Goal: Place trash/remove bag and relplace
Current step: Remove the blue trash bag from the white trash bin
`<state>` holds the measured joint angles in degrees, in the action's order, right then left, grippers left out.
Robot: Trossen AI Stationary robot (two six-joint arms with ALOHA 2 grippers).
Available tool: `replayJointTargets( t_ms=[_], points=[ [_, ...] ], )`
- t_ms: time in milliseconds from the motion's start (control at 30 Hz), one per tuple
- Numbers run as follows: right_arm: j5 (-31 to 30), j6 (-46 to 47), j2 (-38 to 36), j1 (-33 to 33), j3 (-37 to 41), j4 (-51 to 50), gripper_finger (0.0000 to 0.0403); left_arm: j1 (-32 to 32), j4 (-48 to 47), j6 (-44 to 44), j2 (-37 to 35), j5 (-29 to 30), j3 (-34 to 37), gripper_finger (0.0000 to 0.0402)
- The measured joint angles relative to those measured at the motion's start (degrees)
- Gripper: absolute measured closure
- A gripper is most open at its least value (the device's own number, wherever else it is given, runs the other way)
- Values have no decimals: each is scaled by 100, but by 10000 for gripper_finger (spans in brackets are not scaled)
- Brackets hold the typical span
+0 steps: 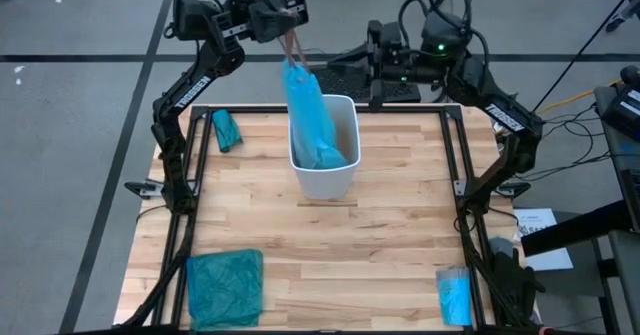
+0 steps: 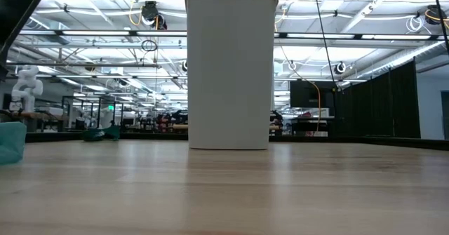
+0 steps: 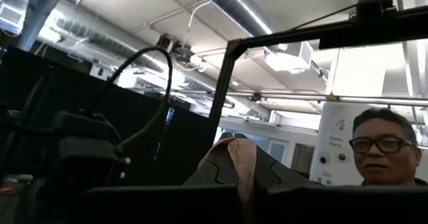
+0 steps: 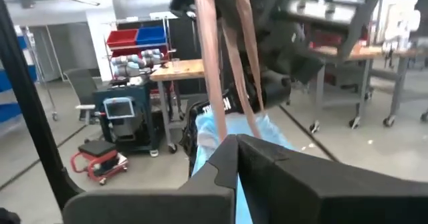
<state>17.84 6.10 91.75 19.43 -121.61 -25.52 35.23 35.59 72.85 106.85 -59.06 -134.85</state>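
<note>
Right now your left tool (image 1: 291,30) sits high behind the far edge of the desk (image 1: 390,245), its fingers pressed together on the pinkish drawstring (image 1: 292,47) of the bag (image 1: 312,115). The light blue bag hangs from that string, tilted, with its lower part down inside the white bin (image 1: 345,175) that stands upright near the middle of the far half of the desk. Your right tool (image 4: 234,144) is also pressed together, held up behind the far edge, close to the bag's upper part, with the strings passing in front of it; you cannot tell whether it pinches anything. A small teal bundle (image 1: 226,130) lies near the far left corner, a folded teal-green bag (image 1: 224,287) at the near left, a bright-blue roll (image 1: 455,297) at the near right. A person (image 3: 386,147) shows beyond the frame.
</note>
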Motion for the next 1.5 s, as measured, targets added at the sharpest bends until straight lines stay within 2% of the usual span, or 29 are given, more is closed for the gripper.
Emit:
replayJointTargets(
  t_ms=[67,167,300,533,633,767,900,1000,1133,1367,1500],
  points=[
    [5,-231,-4,-2,-3,4,391,1,-2,34,0,-104,-4,402],
    [177,-406,46,-47,-1,-18,354,2,-8,31,-57,-299,-4,402],
    [479,-300,121,6,-1,-35,279,2,99,13,-164,-452,-13,402],
    [476,199,424,114,-3,30,129,2,151,10,-188,-528,-15,402],
    [490,182,627,94,1,48,80,2,157,-12,-201,-530,-15,402],
    [508,263,777,71,1,86,34,2,144,-25,-203,-589,-15,402],
    [504,271,792,74,1,296,8,2,147,-25,-203,-611,-15,402],
    [542,261,829,0,-1,589,5,41,149,-25,-203,-624,-15,402],
    [1038,551,865,-83,-1,732,3,117,146,-25,-203,-646,-15,402],
    [1255,676,867,-191,-1,715,3,161,144,-17,-201,-652,-15,402],
    [1264,629,847,-134,-1,247,3,155,144,22,-201,-682,-15,402]
  ],
)
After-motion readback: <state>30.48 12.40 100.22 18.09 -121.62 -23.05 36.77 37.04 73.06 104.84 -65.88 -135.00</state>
